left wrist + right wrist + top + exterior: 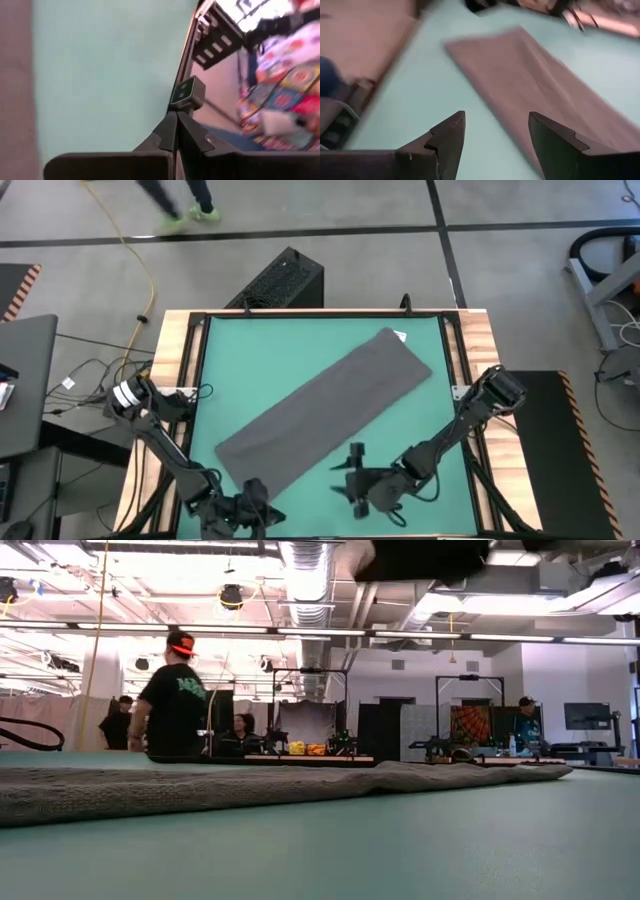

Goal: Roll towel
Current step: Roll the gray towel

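The dark grey towel [325, 415] lies flat and spread out on the green table [260, 350]. It runs slantwise from near left to far right, with its small white tag [400, 336] at the far end. In the low view the towel [250, 785] is a long low strip. My left gripper [253, 498] is shut at the near edge, just off the towel's near-left end, with its fingers [170, 137] closed on nothing. My right gripper [353, 470] stands open above the bare table beside the towel's near long edge [485, 100], which lies ahead of its fingers.
A wooden frame [170, 350] borders the table. A black box [280, 280] stands on the floor past the far edge. Bare green surface lies at the far left and near right of the towel. People stand in the room behind [175, 690].
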Action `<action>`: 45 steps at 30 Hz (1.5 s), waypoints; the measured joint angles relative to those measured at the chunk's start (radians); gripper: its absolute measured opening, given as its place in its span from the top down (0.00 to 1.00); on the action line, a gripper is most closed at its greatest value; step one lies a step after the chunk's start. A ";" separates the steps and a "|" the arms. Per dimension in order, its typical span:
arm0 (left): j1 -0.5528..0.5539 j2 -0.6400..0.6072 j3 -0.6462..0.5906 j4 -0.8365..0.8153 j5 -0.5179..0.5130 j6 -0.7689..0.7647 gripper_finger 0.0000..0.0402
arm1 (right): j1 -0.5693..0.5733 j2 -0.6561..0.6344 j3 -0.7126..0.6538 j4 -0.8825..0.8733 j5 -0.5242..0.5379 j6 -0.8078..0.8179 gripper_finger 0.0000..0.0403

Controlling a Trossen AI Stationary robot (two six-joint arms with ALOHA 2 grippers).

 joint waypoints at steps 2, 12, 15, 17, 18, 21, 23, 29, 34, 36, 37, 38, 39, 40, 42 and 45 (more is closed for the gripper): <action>-0.002 -0.040 0.030 -0.149 0.011 0.007 1.00 | -0.013 0.000 0.000 0.085 -0.041 -0.082 0.39; -0.080 -0.209 0.267 -0.687 -0.233 0.140 1.00 | -0.063 0.224 0.245 0.153 -0.158 -0.409 0.39; -0.092 -0.221 0.321 -0.684 -0.281 0.278 1.00 | -0.065 0.341 0.419 0.085 -0.146 -0.504 0.39; -0.102 -0.221 0.354 -0.702 -0.315 0.342 1.00 | -0.074 0.418 0.558 0.015 -0.145 -0.529 0.39; -0.109 -0.221 0.368 -0.712 -0.331 0.360 1.00 | -0.078 0.456 0.629 -0.022 -0.160 -0.539 0.39; -0.111 -0.222 0.386 -0.721 -0.344 0.411 0.97 | -0.083 0.579 0.848 -0.207 -0.187 -0.606 0.39; -0.111 -0.221 0.388 -0.728 -0.354 0.443 0.94 | -0.083 0.664 0.986 -0.318 -0.183 -0.641 0.37; -0.115 -0.221 0.391 -0.725 -0.362 0.439 0.82 | -0.072 0.827 1.250 -0.426 -0.143 -0.676 0.31; -0.114 -0.220 0.391 -0.718 -0.373 0.435 0.75 | -0.075 0.820 1.221 -0.393 -0.142 -0.679 0.28; -0.113 -0.220 0.391 -0.718 -0.393 0.422 0.74 | -0.080 0.819 1.223 -0.393 -0.142 -0.676 0.28; -0.109 -0.220 0.391 -0.718 -0.396 0.417 0.74 | -0.084 0.819 1.223 -0.393 -0.142 -0.671 0.27; -0.108 -0.220 0.391 -0.719 -0.401 0.416 0.74 | -0.089 0.819 1.223 -0.395 -0.143 -0.662 0.27; -0.107 -0.220 0.391 -0.720 -0.401 0.413 0.74 | -0.095 0.819 1.223 -0.403 -0.148 -0.643 0.27; -0.105 -0.220 0.391 -0.720 -0.402 0.409 0.74 | -0.102 0.819 1.223 -0.414 -0.159 -0.624 0.27; -0.097 -0.220 0.391 -0.721 -0.402 0.401 0.74 | -0.113 0.818 1.223 -0.445 -0.192 -0.606 0.27; -0.086 -0.220 0.391 -0.726 -0.402 0.390 0.74 | -0.130 0.818 1.223 -0.519 -0.208 -0.605 0.27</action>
